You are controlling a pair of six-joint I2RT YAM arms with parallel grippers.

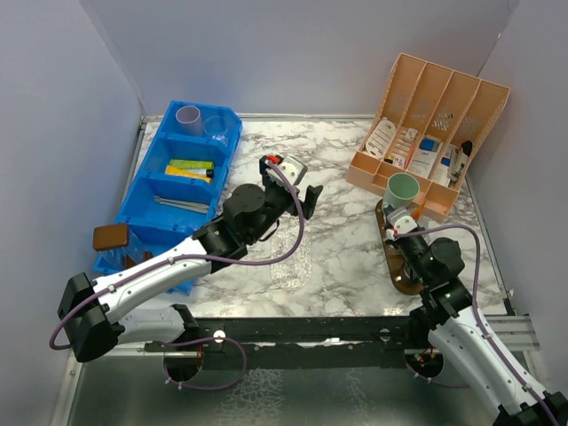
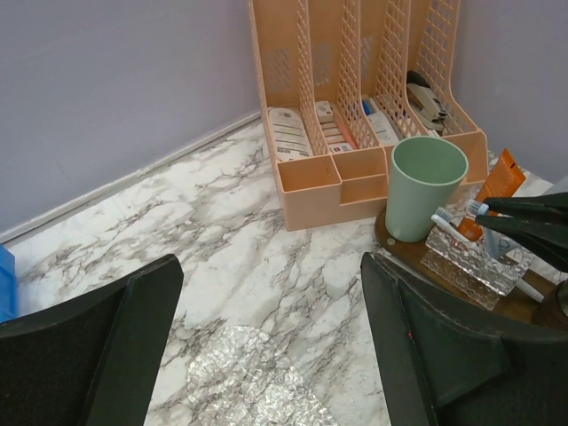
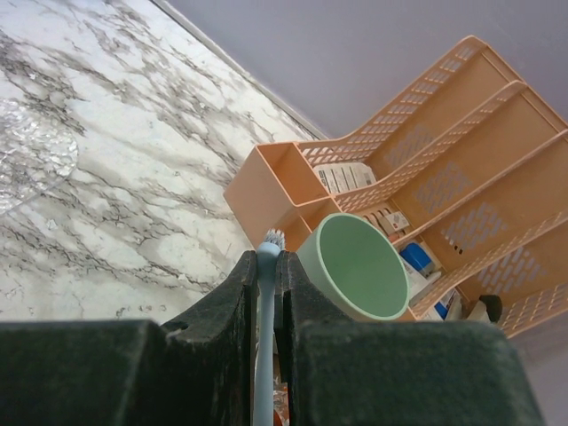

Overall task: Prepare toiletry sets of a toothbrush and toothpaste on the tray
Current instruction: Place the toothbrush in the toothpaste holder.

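Marble-veined tabletop [image 1: 337, 151], glossy, grey-walled, open at centre.
- Oval dark-wood tray [image 1: 391, 257] at 3 o'clock, close to the right wall.
- Smooth, round mint green cup [image 1: 403, 188] at the tray's far end, with a clear faceted cup [image 2: 466, 262] and an orange tube [image 2: 495, 182] just beside it.
- Right gripper [image 3: 266, 266] pinching a thin pale-blue toothbrush [image 3: 264, 337], bristles by the mint cup's rim.
- Left gripper [image 2: 266, 346] spread wide, holding nothing.
- Peach lattice organiser [image 1: 430, 124] at 1 o'clock, crowding the tray's far end.
- Blue bin [image 1: 182, 177] at 10 o'clock.
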